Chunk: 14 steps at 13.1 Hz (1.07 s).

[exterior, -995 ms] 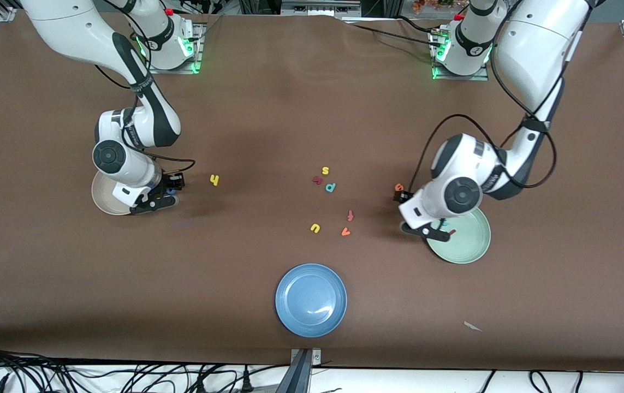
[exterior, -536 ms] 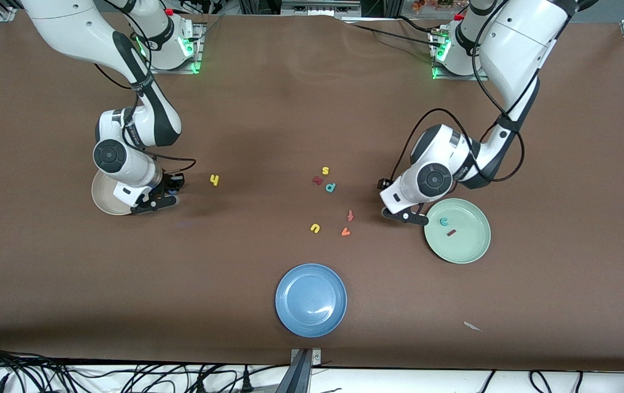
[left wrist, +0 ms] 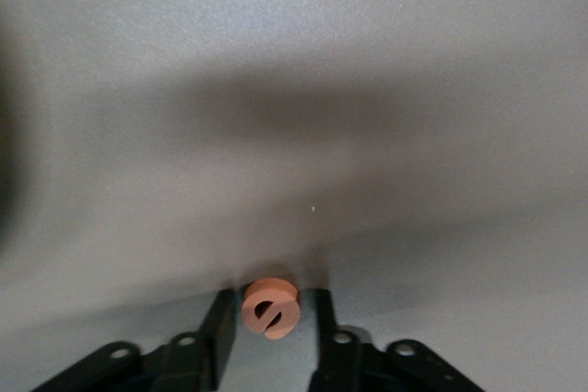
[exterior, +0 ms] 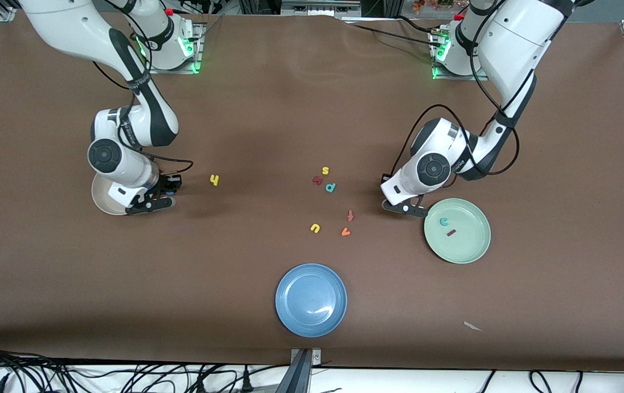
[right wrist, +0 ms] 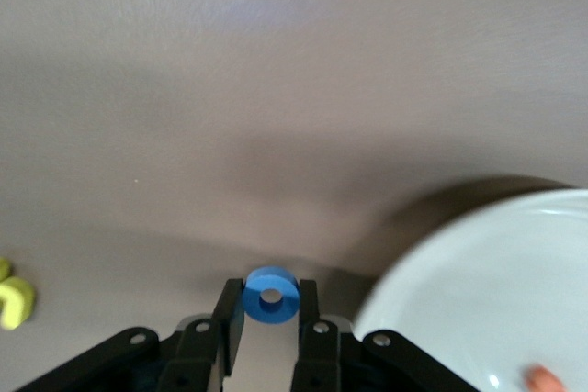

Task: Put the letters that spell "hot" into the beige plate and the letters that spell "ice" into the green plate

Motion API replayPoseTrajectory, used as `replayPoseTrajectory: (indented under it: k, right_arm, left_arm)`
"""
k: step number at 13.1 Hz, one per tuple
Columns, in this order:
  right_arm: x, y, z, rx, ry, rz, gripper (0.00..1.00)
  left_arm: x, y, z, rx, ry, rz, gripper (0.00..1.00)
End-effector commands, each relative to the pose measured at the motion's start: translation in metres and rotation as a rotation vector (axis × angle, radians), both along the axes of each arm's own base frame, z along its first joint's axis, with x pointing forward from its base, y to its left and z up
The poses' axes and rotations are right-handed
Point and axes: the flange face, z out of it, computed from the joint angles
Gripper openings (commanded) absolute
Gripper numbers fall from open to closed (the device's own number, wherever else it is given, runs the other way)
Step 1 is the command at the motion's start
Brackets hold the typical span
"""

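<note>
My left gripper [exterior: 399, 202] is down at the table beside the green plate [exterior: 475, 248]. Its open fingers [left wrist: 219, 323] flank the orange e [left wrist: 272, 308] with narrow gaps on both sides. The teal c [exterior: 444, 221] and dark red i [exterior: 451, 232] lie in that plate. My right gripper [exterior: 159, 196] is shut on the blue o [right wrist: 271, 296], low beside the rim of the beige plate [right wrist: 496, 291]. An orange letter [right wrist: 542, 378], mostly cut off, lies in that plate. The yellow h [exterior: 214, 179] rests on the table near the right gripper.
Loose letters lie mid-table: yellow s [exterior: 325, 171], a dark red one [exterior: 317, 180], teal d [exterior: 331, 188], red-orange f [exterior: 350, 215], yellow u [exterior: 315, 228], orange v [exterior: 345, 232]. A blue plate [exterior: 310, 300] sits nearer the front camera.
My left gripper has moved off the green plate's edge to the orange e, and its fingers have narrowed around it. The right gripper has closed on the blue o beside the beige plate.
</note>
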Motion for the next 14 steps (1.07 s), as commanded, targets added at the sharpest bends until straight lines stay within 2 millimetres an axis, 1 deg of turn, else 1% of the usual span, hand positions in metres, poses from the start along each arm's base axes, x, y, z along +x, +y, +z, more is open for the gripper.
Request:
replayPoseTrajectory:
  k: [1, 2, 3, 4, 5, 6, 7, 8, 9, 10, 11, 12, 13, 14]
  right_arm:
    - [0.014, -0.021, 0.057, -0.015, 0.038, -0.058, 0.13]
    - [0.013, -0.037, 0.058, -0.026, 0.061, -0.087, 0.13]
    - [0.010, -0.055, 0.053, -0.038, 0.075, -0.114, 0.13]
    - [0.002, -0.076, 0.039, -0.051, 0.102, -0.139, 0.13]
    - [-0.006, -0.090, 0.025, -0.060, 0.125, -0.157, 0.13]
    - [-0.012, -0.094, 0.016, -0.063, 0.145, -0.161, 0.13]
    - [-0.018, -0.095, 0.006, -0.067, 0.166, -0.162, 0.14]
    - [-0.019, -0.095, 0.001, -0.070, 0.170, -0.160, 0.14]
    - [-0.020, -0.096, -0.008, -0.073, 0.181, -0.158, 0.17]
    - [-0.021, -0.097, -0.010, -0.072, 0.186, -0.156, 0.31]
    - [-0.020, -0.097, -0.009, -0.072, 0.184, -0.155, 0.70]
    - [-0.019, -0.097, -0.006, -0.071, 0.181, -0.158, 0.93]
    - [-0.017, -0.097, -0.001, -0.071, 0.175, -0.166, 0.98]
    - [-0.016, -0.095, 0.005, -0.069, 0.164, -0.169, 0.99]
  left_arm:
    - [-0.003, 0.001, 0.010, 0.020, -0.025, -0.014, 0.02]
    - [0.000, 0.000, 0.024, 0.022, -0.038, -0.017, 0.02]
    - [0.005, 0.002, 0.037, 0.036, -0.031, -0.020, 0.02]
    - [0.017, 0.007, 0.054, 0.055, -0.013, -0.015, 0.02]
    - [0.030, 0.010, 0.074, 0.076, 0.001, -0.012, 0.02]
    - [0.041, 0.014, 0.090, 0.119, -0.005, -0.034, 0.02]
    - [0.047, 0.021, 0.096, 0.165, -0.020, -0.066, 0.02]
    - [0.052, 0.031, 0.094, 0.203, -0.038, -0.088, 0.02]
    - [0.060, 0.050, 0.090, 0.231, -0.047, -0.104, 0.02]
    - [0.068, 0.070, 0.089, 0.234, -0.048, -0.129, 0.03]
    - [0.078, 0.091, 0.086, 0.220, -0.039, -0.150, 0.06]
    - [0.088, 0.111, 0.081, 0.198, -0.030, -0.176, 0.07]
    - [0.092, 0.123, 0.070, 0.182, -0.021, -0.188, 0.08]
    - [0.096, 0.136, 0.061, 0.163, -0.038, -0.180, 0.10]
